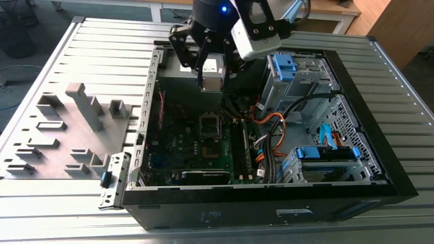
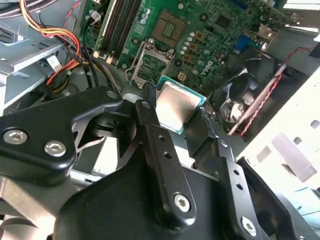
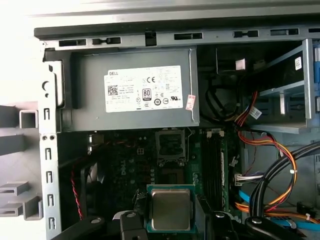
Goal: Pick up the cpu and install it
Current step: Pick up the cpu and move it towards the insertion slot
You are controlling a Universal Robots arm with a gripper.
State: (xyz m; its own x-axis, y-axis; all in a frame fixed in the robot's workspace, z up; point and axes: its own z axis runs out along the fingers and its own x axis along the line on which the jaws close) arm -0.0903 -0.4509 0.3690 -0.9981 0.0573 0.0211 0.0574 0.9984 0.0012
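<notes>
As two jaws pinch its edges, one cpu (image 3: 171, 209) hangs.

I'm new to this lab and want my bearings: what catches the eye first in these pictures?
The open computer case lying on the slatted table draws the eye first, with the arm's pincer hanging over its inside in the exterior view. In both wrist views the pincer grips the cpu, a silver square, by its edges above the green motherboard, near its open socket.
</notes>
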